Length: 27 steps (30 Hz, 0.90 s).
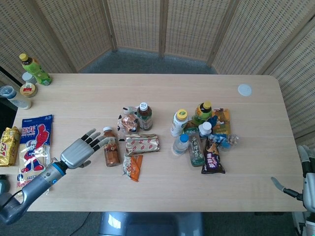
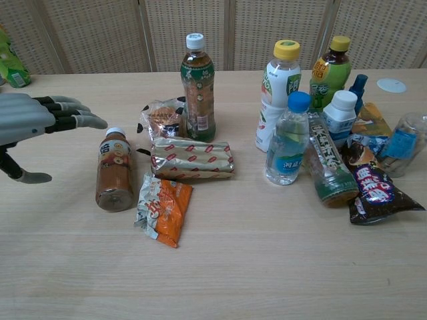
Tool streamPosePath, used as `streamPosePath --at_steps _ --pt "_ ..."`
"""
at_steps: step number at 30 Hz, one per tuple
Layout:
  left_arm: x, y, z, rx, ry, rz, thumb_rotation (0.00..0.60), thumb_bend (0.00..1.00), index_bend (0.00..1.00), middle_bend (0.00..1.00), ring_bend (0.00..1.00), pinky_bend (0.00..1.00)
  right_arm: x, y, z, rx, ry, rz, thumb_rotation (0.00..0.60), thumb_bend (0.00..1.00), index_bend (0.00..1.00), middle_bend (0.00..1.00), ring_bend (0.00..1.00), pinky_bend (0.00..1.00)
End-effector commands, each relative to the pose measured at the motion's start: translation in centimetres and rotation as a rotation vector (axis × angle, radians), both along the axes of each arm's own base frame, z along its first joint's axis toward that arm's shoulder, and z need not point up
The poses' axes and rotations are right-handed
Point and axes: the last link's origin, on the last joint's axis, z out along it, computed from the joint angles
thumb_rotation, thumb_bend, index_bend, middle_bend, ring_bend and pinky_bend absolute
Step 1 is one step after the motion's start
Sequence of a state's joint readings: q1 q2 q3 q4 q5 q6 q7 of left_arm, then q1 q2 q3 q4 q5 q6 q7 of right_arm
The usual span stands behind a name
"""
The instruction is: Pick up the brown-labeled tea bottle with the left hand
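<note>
A brown-labelled tea bottle (image 1: 110,148) with a white cap lies on its side left of the table's middle, and the chest view shows the bottle (image 2: 114,171) too. My left hand (image 1: 80,151) hovers just to its left, holding nothing. Its spread fingers reach toward the cap end. In the chest view the left hand (image 2: 32,119) enters from the left edge, with the fingertips (image 2: 93,123) close above the cap and apart from it. My right hand (image 1: 306,179) sits at the bottom right corner off the table, fingers apart and holding nothing.
An upright bottle (image 1: 143,115) with a green and brown label stands behind a gold snack bar (image 1: 141,144) and an orange packet (image 1: 132,167). A cluster of bottles (image 1: 180,123) and wrappers lies right of centre. Snack bags (image 1: 34,141) lie by the left edge.
</note>
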<state>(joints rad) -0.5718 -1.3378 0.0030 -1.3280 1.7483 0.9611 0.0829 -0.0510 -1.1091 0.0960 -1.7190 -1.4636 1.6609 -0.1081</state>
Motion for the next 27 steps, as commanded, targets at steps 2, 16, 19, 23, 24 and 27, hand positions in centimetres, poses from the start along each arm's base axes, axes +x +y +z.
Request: streamPosePath --at_steps 2,16,19,23,24,27 --pt "0.3 0.9 -2.3 -0.038 0.020 -0.005 0.600 0.30 0.04 0.08 0.00 0.00 -0.1 0.1 0.2 -0.004 0.006 -0.006 0.384 0.15 0.00 0.00 0.00 0.00" --pt "1.2 3.0 -7.4 -0.072 0.029 0.021 0.600 0.30 0.09 0.18 0.04 0.00 -0.1 1.0 1.0 -0.030 0.026 -0.031 0.382 0.15 0.00 0.00 0.00 0.00" --pt "1.2 3.2 -7.8 -0.066 0.023 0.019 0.600 0.30 0.28 0.38 0.25 0.01 -0.1 1.2 1.3 -0.042 0.029 -0.029 0.383 0.15 0.00 0.00 0.00 0.00" --pt "1.1 3.2 -7.9 -0.051 0.013 0.009 0.600 0.30 0.52 0.61 0.51 0.22 -0.2 1.4 1.4 -0.047 0.029 -0.031 0.386 0.15 0.00 0.00 0.00 0.00" --pt "1.1 3.2 -7.9 -0.045 0.010 0.006 0.600 0.30 0.58 0.67 0.58 0.30 -0.2 1.4 1.4 -0.047 0.028 -0.031 0.385 0.15 0.00 0.00 0.00 0.00" --pt "0.7 3.2 -7.9 -0.034 0.006 0.013 0.600 0.30 0.70 0.80 0.72 0.46 -0.2 1.3 1.3 -0.045 0.024 -0.030 0.386 0.15 0.00 0.00 0.00 0.00"
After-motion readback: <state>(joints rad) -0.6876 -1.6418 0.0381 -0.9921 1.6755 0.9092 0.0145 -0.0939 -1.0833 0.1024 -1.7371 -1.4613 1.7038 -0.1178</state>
